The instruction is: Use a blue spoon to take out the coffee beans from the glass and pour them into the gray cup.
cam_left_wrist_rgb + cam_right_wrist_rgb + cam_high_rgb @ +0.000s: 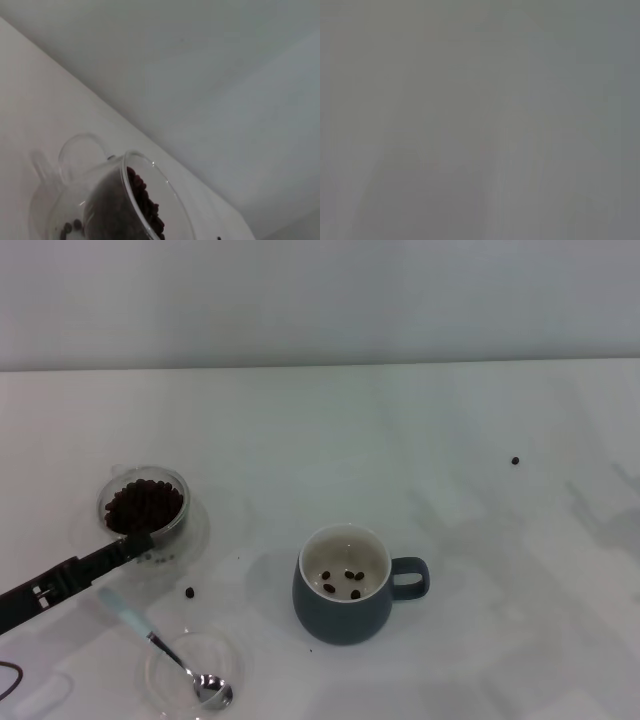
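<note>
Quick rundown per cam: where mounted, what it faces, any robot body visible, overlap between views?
Head: on the robot's head, looking forward and down at the white table, gray cup, blue spoon; left pincer reaches to the glass.
Left wrist: on the left arm, close on the glass of coffee beans; no body visible.
Right wrist: blank gray; nothing identifiable.
Shared: head and left wrist both show the glass.

Bare lab-like test bench: plain white table, blank grey wall

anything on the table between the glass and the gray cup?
Head view: one stray coffee bean lies below the glass, nearer it than the gray cup, just under the direct line. Otherwise the table between them is bare.
</note>
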